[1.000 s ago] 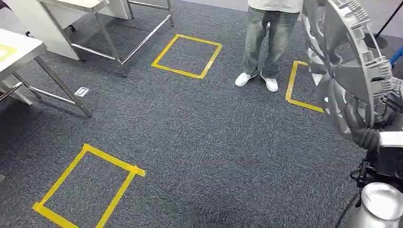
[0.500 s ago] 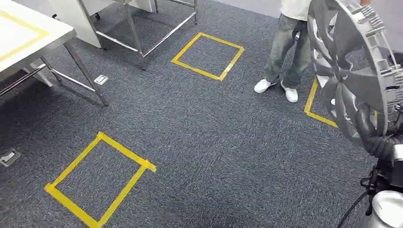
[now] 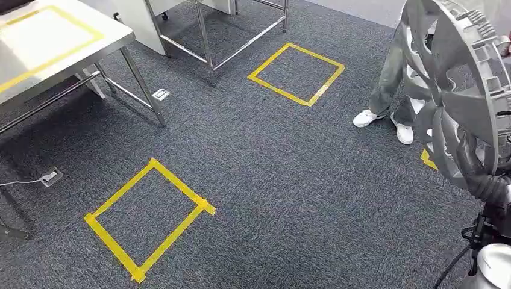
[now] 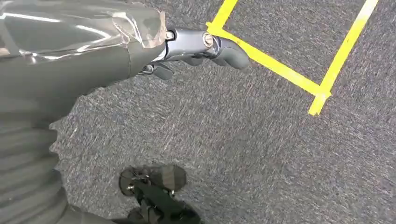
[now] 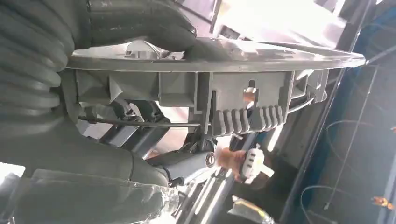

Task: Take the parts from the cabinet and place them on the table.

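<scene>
Short of the table, right hand grips the part; left hand curled, empty; placing remains.

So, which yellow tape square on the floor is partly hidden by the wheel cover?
The far-right tape square; just a corner shows beside the wheel cover.

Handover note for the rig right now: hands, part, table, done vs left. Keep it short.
Right hand grips the grey wheel cover by its rim, held upright at the robot's right side.
Left hand holds nothing, fingers curled, hanging over the carpet near a yellow tape square.
Table with a taped outline is ahead on the left.
A person stands just behind the cover.
Done: part in hand.
Left: reach the table, set the cover down.
</scene>
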You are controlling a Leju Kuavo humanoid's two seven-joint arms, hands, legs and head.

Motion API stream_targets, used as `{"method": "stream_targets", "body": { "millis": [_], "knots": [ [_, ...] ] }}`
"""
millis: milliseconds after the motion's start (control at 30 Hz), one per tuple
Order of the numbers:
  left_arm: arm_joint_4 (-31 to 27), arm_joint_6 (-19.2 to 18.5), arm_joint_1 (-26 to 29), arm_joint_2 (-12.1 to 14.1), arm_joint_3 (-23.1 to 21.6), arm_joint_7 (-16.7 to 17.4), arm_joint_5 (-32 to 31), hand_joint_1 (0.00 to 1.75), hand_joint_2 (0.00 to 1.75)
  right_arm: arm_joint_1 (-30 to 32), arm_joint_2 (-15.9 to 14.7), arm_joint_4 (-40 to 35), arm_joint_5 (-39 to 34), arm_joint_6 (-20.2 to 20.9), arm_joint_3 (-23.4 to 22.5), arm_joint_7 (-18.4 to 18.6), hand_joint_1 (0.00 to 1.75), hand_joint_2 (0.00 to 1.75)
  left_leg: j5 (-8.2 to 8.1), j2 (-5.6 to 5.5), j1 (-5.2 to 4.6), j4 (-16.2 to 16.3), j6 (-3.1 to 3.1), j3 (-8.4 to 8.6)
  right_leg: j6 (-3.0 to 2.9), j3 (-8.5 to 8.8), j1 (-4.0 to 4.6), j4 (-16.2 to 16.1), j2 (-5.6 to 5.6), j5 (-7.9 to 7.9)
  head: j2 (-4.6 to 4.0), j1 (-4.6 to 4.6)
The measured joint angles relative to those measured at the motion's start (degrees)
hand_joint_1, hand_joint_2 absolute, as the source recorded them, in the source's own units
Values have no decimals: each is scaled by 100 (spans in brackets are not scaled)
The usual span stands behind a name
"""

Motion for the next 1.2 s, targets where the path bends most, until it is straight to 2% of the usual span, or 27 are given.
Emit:
{"method": "stream_targets", "body": {
  "millis": [67, 100, 133, 200, 233, 267, 367, 400, 433, 467, 500, 567, 600, 633, 700, 733, 767, 800, 867, 900, 933, 967, 1000, 1067, 1100, 1133, 1200],
  "knots": [
    [2, -22, -4, 0, 9, -9, -2, 0, 175, 3, 2, 0, -2, -11, 0, 0, 171, 175, -218, 40, 49, 792, -40, -450, -26, 12, 12, 2, -108, -25, 0, -5],
    [4, -22, -4, 0, 20, -9, -4, 0, 175, 6, 4, 0, 0, -11, 2, 0, 171, 175, -128, 44, 65, 781, -47, -485, -27, 25, 13, 1, -154, -37, 0, -5],
    [4, -24, -4, 0, 31, -11, -7, 0, 175, 6, 4, 0, 0, -11, 4, 0, 171, 175, 85, 61, 72, 490, -44, -373, -21, 44, 17, 1, -203, -52, 0, -5],
    [4, -22, -2, 6, 37, -11, -9, 0, 175, -4, 5, 0, 0, -11, 7, 2, 171, 175, 611, 190, 54, -584, 20, 158, 1, 112, 30, -3, -299, -90, 0, -7],
    [2, -22, -11, 13, 37, -11, -11, 0, 175, -15, 7, 0, 2, -9, 4, 13, 171, 175, 702, 461, -3, -1028, 93, 381, 13, 139, 29, -11, -339, -107, 0, 0],
    [0, -22, -24, 33, 42, -11, -22, 0, 175, -31, 7, 0, 9, -7, 4, 24, 171, 175, 670, 463, -18, -1018, 105, 373, 45, 149, 75, -21, -384, -120, 0, 22],
    [-2, -26, -35, 35, 68, -15, -26, 0, 175, -53, 11, 0, 26, 2, 15, 48, 171, 175, 662, 313, -56, -1048, 158, 354, 129, 196, 37, -65, -526, -136, 0, 4],
    [-11, -37, -34, 39, 90, -15, -26, 0, 175, -47, 11, 0, 28, 11, 26, 65, 171, 175, 732, 236, -21, -1173, 218, 468, 159, 223, 47, -67, -519, -149, 0, 2],
    [-11, -52, -26, 20, 96, -15, -20, 0, 175, -54, 7, 2, 46, 15, 33, 92, 171, 175, 773, 173, 2, -1248, 232, 521, 146, 172, 20, 42, -327, -204, 0, 50],
    [-11, -59, -35, 20, 103, -15, -22, 0, 175, -61, 7, 0, 61, 17, 35, 92, 171, 175, 788, 140, 15, -1262, 261, 532, 112, 62, 17, 281, -185, -334, 0, 37],
    [-13, -81, -60, 15, 114, -13, -28, 0, 175, -75, -9, 0, 74, 17, 37, 94, 171, 175, 786, 66, 15, -1262, 263, 534, 81, -197, 18, 809, -68, -554, 0, 85],
    [-13, -103, -67, 0, 120, -13, -37, 0, 175, -84, -7, 2, 127, 24, 44, 127, 171, 175, 778, -85, 8, -1260, 272, 536, 95, -657, 18, 1648, -18, -813, 0, 79],
    [-11, -111, -66, -9, 122, -11, -46, 0, 175, -83, -7, 6, 153, 28, 50, 157, 171, 175, 776, -171, 9, -1257, 269, 543, 138, -741, 8, 1731, -18, -787, 0, 83],
    [-11, -118, -65, -20, 127, -11, -50, 0, 175, -84, -7, 7, 168, 31, 50, 173, 171, 175, 768, -246, 17, -1251, 258, 554, 196, -679, -8, 1543, -18, -666, 0, 83],
    [-11, -129, -54, -22, 140, -11, -55, 0, 175, -134, -7, 7, 192, 35, 61, 184, 171, 175, 722, -406, 44, -1187, 196, 570, 355, -241, -62, 557, 30, -192, 0, 81],
    [-11, -131, -54, -20, 144, -11, -61, 0, 175, -168, -7, 9, 197, 35, 70, 188, 171, 175, 672, -472, 48, -1118, 152, 541, 409, -18, -116, 53, 197, -9, 0, 87],
    [-13, -133, -56, -9, 160, -11, -63, 0, 175, -197, 2, 29, 197, 35, 83, 190, 171, 175, 625, -530, 4, -1036, 91, 489, 339, 11, -75, 52, 266, -44, 0, 107],
    [-13, -144, -51, -13, 177, -11, -66, 0, 175, -210, 0, 28, 201, 37, 92, 190, 171, 175, 619, -556, 14, -1030, 76, 460, 243, -1, -67, 67, 204, -50, 0, 89],
    [-13, -153, -26, -15, 221, -11, -81, 0, 175, -222, 9, 42, 214, 48, 114, 192, 171, 175, 622, -610, 39, -1039, 69, 450, 182, -4, -38, 67, 148, -59, 0, 98],
    [-17, -157, -24, -2, 245, -11, -81, 0, 175, -235, 15, 56, 219, 52, 135, 195, 171, 175, 595, -643, 46, -1024, 51, 448, 138, 17, -97, 56, 98, -65, 0, 89],
    [-20, -162, -22, -2, 262, -15, -85, 0, 175, -254, 13, 61, 219, 55, 142, 195, 171, 175, 539, -444, 34, -950, 15, 411, 106, 42, -77, 44, 71, -65, 0, 96],
    [-20, -166, -34, -9, 273, -15, -87, 0, 175, -257, 22, 61, 219, 57, 153, 192, 171, 175, 399, -190, 27, -693, -19, 302, 64, 69, -75, 44, 26, -91, 0, 30],
    [-20, -186, -48, -9, 282, -15, -90, 0, 175, -281, 17, 63, 219, 63, 160, 188, 171, 175, 184, -35, 48, -247, -46, 79, 47, 80, -60, 45, -5, -103, 0, 37],
    [-20, -214, -64, -11, 284, -15, -101, 0, 175, -309, 20, 70, 219, 77, 173, 188, 171, 175, -106, 61, 72, 600, -65, -377, 14, 98, -26, 45, -92, -129, 0, 30],
    [-20, -214, -65, -13, 293, -15, -105, 0, 175, -316, 20, 92, 219, 79, 192, 188, 171, 175, -101, 63, 72, 836, -64, -540, -3, 115, -10, 46, -144, -147, 0, 30],
    [-20, -221, -63, -18, 310, -15, -107, 0, 175, -315, 22, 103, 219, 79, 203, 188, 171, 175, 22, 63, 72, 724, -48, -525, 0, 140, 2, 46, -191, -168, 0, 26],
    [-31, -223, -60, -20, 332, -15, -114, 0, 175, -317, 22, 105, 221, 79, 219, 188, 171, 175, 538, 102, 48, -173, 52, -119, -7, 211, 55, 43, -283, -220, 0, 28]
  ]
}}
